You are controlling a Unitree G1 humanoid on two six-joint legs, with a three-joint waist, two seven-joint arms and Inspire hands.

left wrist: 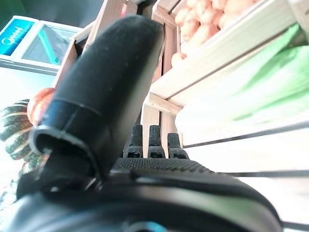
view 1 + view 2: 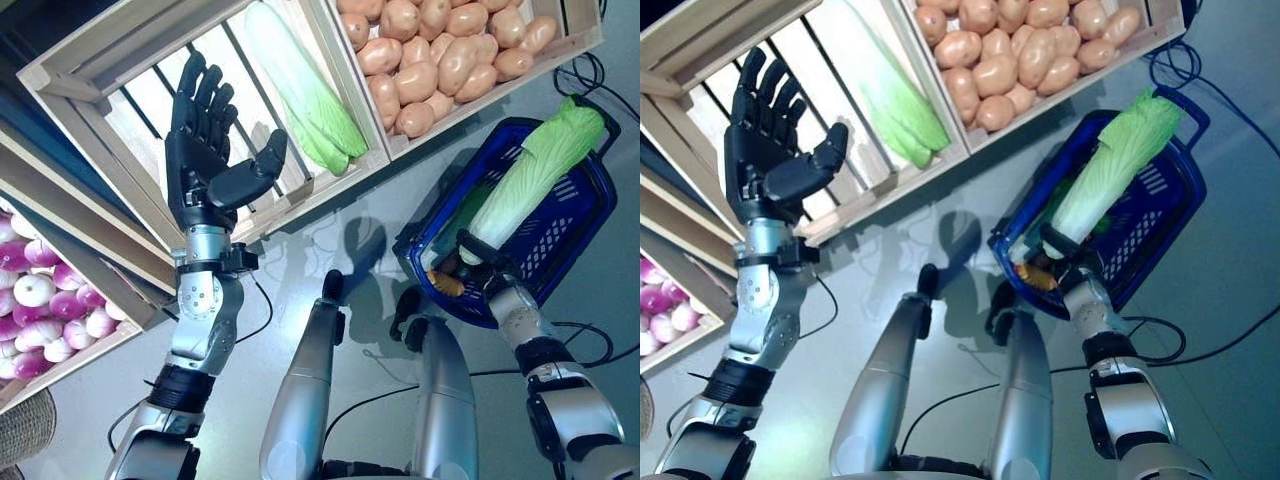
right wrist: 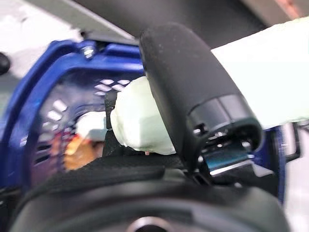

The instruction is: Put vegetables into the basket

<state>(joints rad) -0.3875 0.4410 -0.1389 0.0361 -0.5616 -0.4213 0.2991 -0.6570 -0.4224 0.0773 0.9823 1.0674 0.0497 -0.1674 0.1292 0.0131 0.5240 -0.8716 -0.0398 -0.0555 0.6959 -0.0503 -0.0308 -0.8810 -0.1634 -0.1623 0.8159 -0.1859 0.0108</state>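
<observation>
My right hand (image 2: 483, 262) is shut on the white stem end of a long green-and-white cabbage (image 2: 535, 172), which it holds over the blue plastic basket (image 2: 585, 228) on the floor at the right. In the right wrist view the thumb (image 3: 193, 92) presses on the pale cabbage stem (image 3: 140, 121). An orange vegetable (image 2: 446, 283) and something green lie inside the basket. My left hand (image 2: 205, 135) is raised open and empty above a wooden crate (image 2: 120, 130) that holds another cabbage (image 2: 300, 85).
A second wooden crate (image 2: 570, 45) full of potatoes (image 2: 440, 55) stands at the back right. Purple-white onions (image 2: 45, 310) fill a crate at the lower left. A pumpkin (image 1: 38, 104) shows in the left wrist view. Grey floor lies between the crates and the basket.
</observation>
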